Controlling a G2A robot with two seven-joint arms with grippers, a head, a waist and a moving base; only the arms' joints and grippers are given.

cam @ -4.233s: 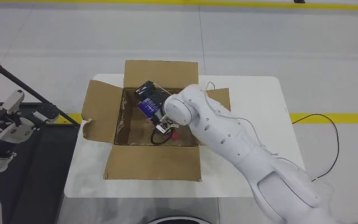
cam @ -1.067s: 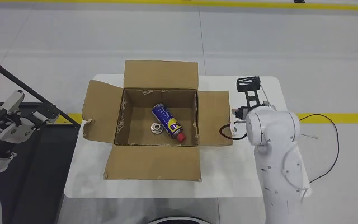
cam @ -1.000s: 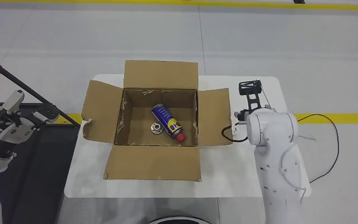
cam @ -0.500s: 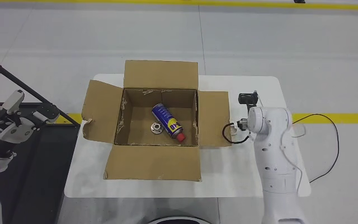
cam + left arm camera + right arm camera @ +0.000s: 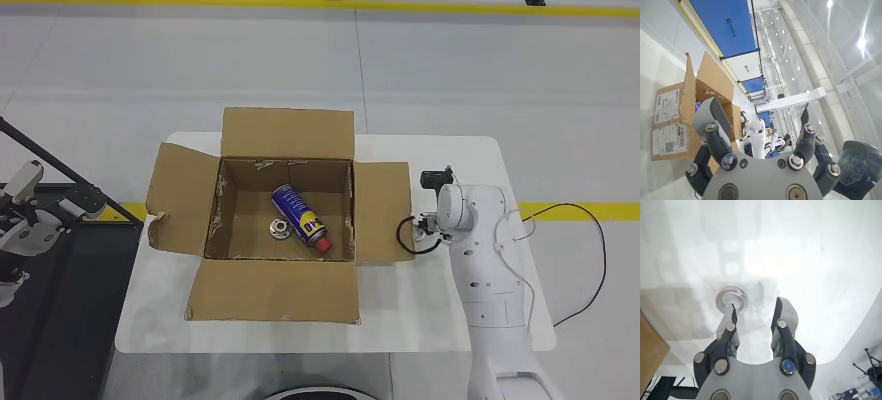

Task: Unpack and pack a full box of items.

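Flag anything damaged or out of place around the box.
The left flap of the cardboard box has a torn, ragged outer edge, and the inner rim is frayed. The spray can lies on its side, diagonal, beside a metal ring; nothing else stands out.

**What the views keep back**

In the right wrist view, one fingertip point(image 5: 734, 313) of the right gripper point(image 5: 755, 302) crosses part of the metal ring point(image 5: 728, 289). The picture's edge cuts the box point(image 5: 651, 344) down to one corner. In the top view, the small metal part point(image 5: 278, 230) beside the spray can point(image 5: 300, 217) is small but can be made out as a ring. In the left wrist view, a raised flap point(image 5: 689, 91) and a finger point(image 5: 719, 113) of the left gripper point(image 5: 761, 104) hide most of the box's inside.
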